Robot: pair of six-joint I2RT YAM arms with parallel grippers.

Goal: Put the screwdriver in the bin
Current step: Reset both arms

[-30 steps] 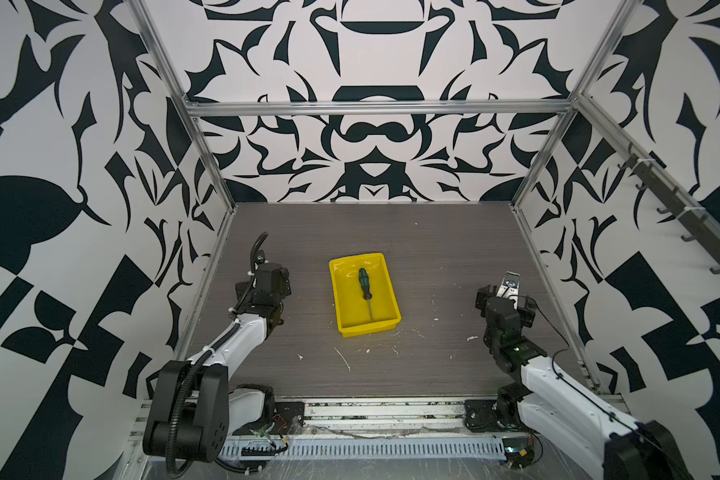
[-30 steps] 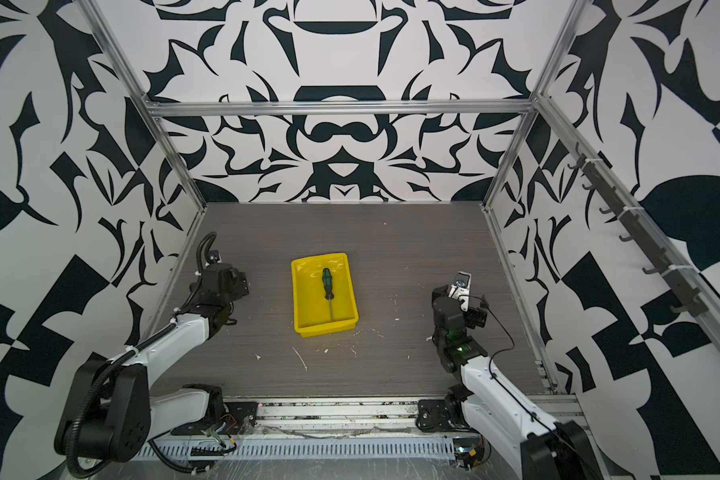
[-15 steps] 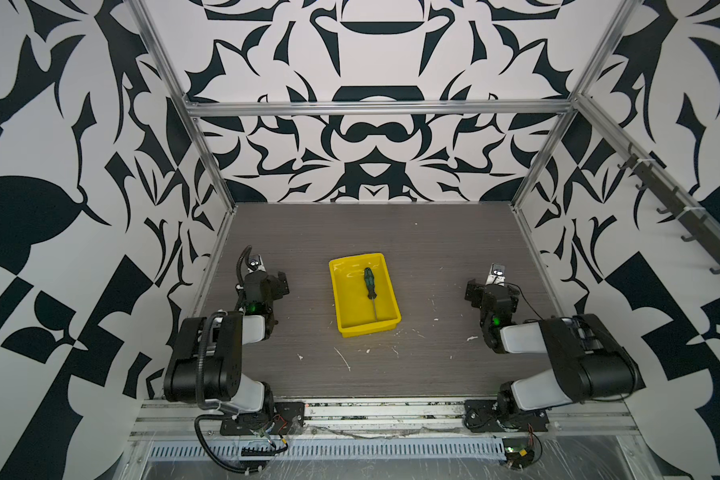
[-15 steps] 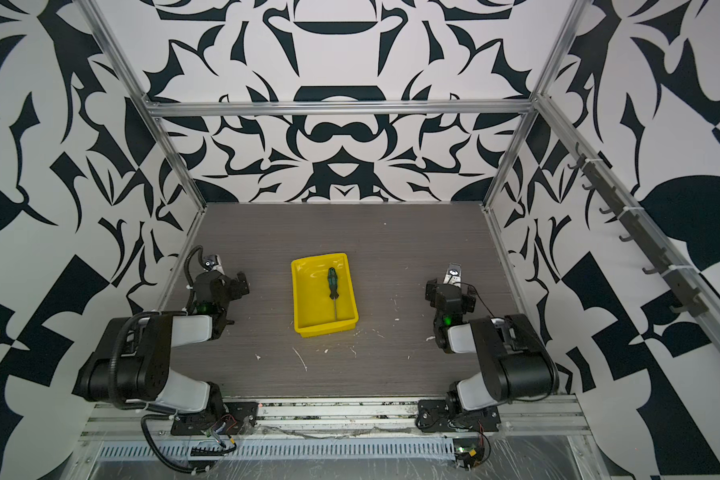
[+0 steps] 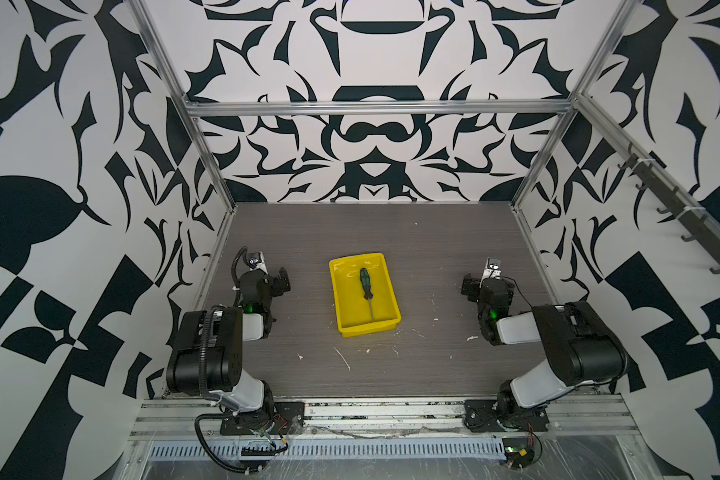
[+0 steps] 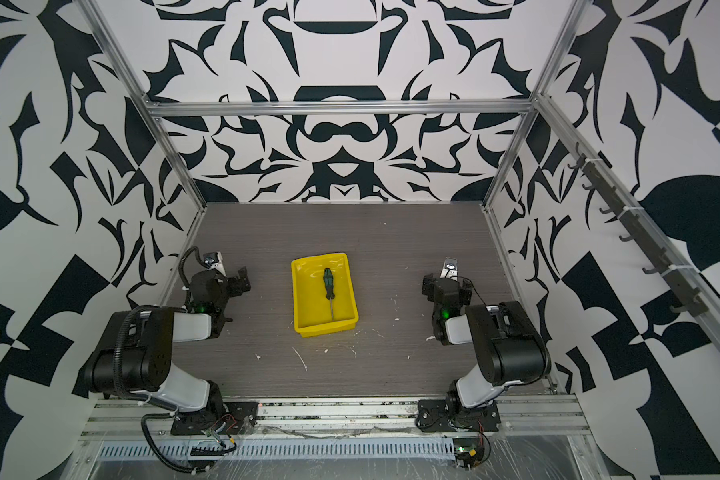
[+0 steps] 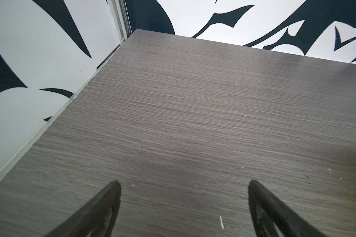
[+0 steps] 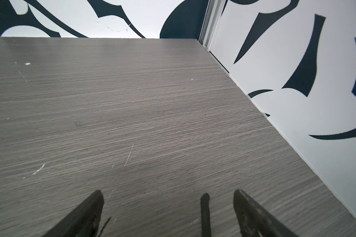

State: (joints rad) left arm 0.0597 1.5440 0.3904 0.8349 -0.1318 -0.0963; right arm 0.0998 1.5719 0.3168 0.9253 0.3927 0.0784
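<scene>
The screwdriver [image 5: 366, 284] [image 6: 329, 284], green-and-black handle with a thin shaft, lies lengthwise inside the yellow bin [image 5: 385, 328] [image 6: 308, 328] at the table's middle, in both top views. My left gripper [image 5: 281, 281] [image 6: 242, 280] [image 7: 183, 184] sits folded back at the table's left side, open and empty, well apart from the bin. Over at the right side, my right gripper [image 5: 468, 286] [image 6: 429, 286] [image 8: 167, 194] is likewise folded back, open, with nothing between its fingers. Neither wrist view shows the screwdriver.
Patterned black-and-white walls [image 5: 100, 249] enclose the grey wood-grain table [image 5: 425, 249] on three sides. Small white flecks [image 5: 344, 359] dot the table in front of the bin. An aluminium rail [image 5: 371, 415] with the arm bases runs along the front edge.
Both arms have folded back from a stretched-out pose to a tucked pose near their bases. The screwdriver has shifted slightly inside the bin; the bin has not moved.
</scene>
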